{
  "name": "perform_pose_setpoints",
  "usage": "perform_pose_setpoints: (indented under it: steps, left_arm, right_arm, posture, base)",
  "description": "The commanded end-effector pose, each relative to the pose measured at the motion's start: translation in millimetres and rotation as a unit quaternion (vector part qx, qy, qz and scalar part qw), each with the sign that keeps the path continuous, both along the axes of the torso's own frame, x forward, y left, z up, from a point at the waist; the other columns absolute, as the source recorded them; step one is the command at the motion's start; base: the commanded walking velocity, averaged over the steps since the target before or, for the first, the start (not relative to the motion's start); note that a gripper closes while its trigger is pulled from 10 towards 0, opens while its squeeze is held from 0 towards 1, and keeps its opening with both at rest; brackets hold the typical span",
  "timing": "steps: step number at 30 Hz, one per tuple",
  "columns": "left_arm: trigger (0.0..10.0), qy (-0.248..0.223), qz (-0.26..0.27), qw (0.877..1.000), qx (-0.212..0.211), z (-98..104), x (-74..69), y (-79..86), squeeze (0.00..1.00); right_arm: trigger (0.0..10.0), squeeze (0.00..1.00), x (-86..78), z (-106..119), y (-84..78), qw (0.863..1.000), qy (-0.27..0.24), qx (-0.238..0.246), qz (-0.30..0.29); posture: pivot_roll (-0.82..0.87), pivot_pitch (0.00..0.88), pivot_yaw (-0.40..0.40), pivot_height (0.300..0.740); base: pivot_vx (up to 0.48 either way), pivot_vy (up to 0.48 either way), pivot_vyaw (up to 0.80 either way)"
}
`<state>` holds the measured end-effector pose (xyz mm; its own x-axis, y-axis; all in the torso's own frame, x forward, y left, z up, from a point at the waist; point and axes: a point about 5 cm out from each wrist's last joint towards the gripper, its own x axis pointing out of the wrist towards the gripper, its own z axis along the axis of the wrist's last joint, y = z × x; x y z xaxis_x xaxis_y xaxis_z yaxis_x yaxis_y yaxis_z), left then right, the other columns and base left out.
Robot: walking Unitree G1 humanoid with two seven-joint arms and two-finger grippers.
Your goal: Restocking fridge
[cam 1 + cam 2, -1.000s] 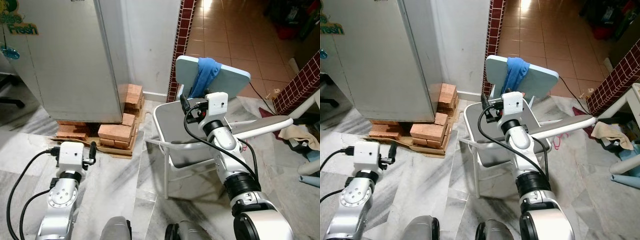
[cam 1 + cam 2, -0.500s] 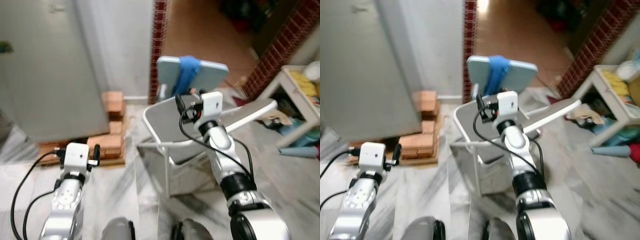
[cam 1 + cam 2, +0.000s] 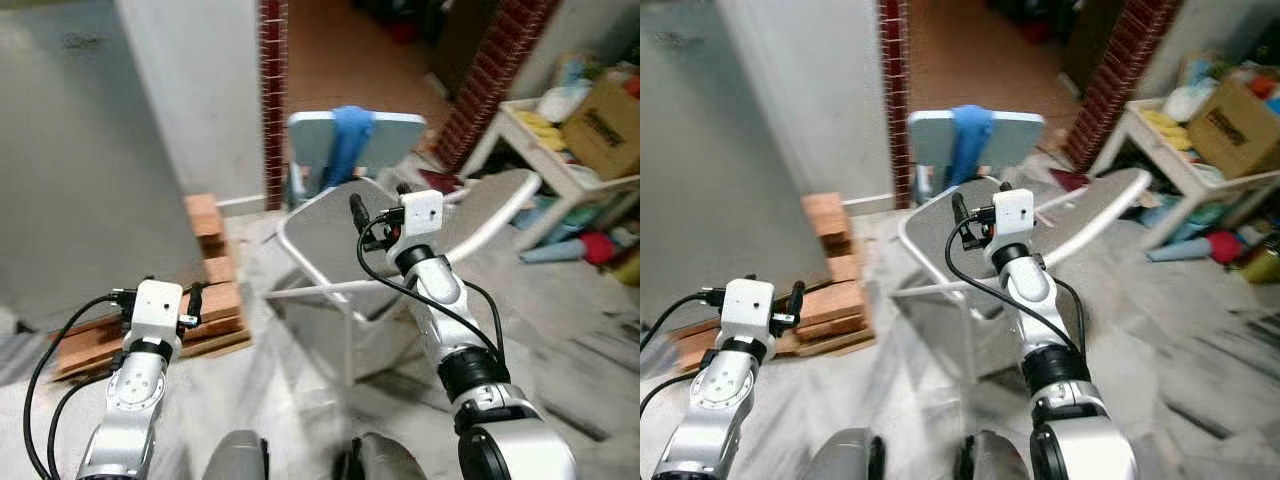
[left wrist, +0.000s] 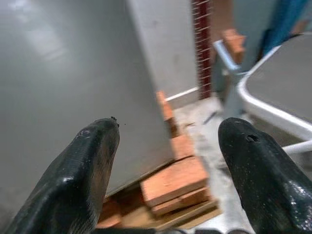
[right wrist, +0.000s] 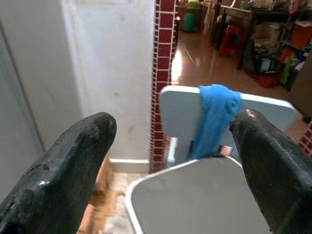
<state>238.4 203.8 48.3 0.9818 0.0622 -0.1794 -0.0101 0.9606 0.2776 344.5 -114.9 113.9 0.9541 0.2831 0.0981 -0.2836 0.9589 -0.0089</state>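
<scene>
Fridge [image 3: 70, 150]: I see a tall pale grey cabinet with a plain, smooth side, blurred, standing at my far left against the white wall [image 3: 195, 90]. Its base rests on a stack of orange bricks [image 3: 205, 260] laid over flat cardboard on the marble floor [image 3: 590, 350].

Chair [image 3: 340, 240]: white plastic, grey seat, straight ahead, just right of the bricks. A blue cloth [image 3: 345, 140] hangs over the middle of the light-blue backrest of another chair behind it.

Low white table [image 3: 540, 150]: at the far right, loaded with a cardboard box [image 3: 605, 115] and mixed clutter I cannot make out.

Red brick pillar [image 3: 272, 90]: behind the chair, at the wall's edge, with a tiled room beyond.

Right gripper [image 5: 170, 161]: raised over the chair seat, fingers [image 5: 58, 175] spread wide, nothing between them.

Left gripper [image 4: 165, 165]: held low, facing the fridge's bottom corner and the bricks, fingers [image 4: 78, 180] spread wide, holding nothing.
</scene>
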Motion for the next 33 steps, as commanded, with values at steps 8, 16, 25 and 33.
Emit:
perform_pose_setpoints:
  steps: [8, 16, 25, 33]
  left_arm:
    - [10.0, 0.003, -0.029, 0.999, 0.012, -1.9, 1.0, -13.0, 0.00]
    - [10.0, -0.002, -0.053, 0.998, 0.020, -0.7, 1.5, -16.6, 0.00]
    - [10.0, -0.004, -0.056, 0.998, 0.015, -0.8, 1.3, -17.4, 0.00]
    - [10.0, -0.002, -0.060, 0.998, 0.012, -2.4, 3.7, -16.5, 0.00]
  right_arm:
    - [10.0, 0.00, -2.6, -4.5, -12.8, 1.000, 0.004, -0.009, -0.021]
    - [10.0, 0.00, -1.2, -1.9, -12.5, 1.000, -0.002, -0.012, -0.021]
    - [10.0, 0.00, -0.3, -0.8, -11.5, 1.000, -0.005, -0.014, -0.022]
    - [10.0, 0.00, -2.4, -2.8, -14.6, 0.999, -0.004, -0.015, -0.030]
  posture:
    - [0.14, 0.106, -0.032, 0.740]
    - [0.14, 0.106, -0.036, 0.740]
    - [0.14, 0.105, -0.036, 0.740]
    - [0.13, 0.095, -0.026, 0.740]
  base:
    - [0.000, 0.000, -0.80]
    - [-0.133, 0.000, -0.80]
    - [0.000, -0.310, -0.80]
    - [0.000, 0.000, -0.80]
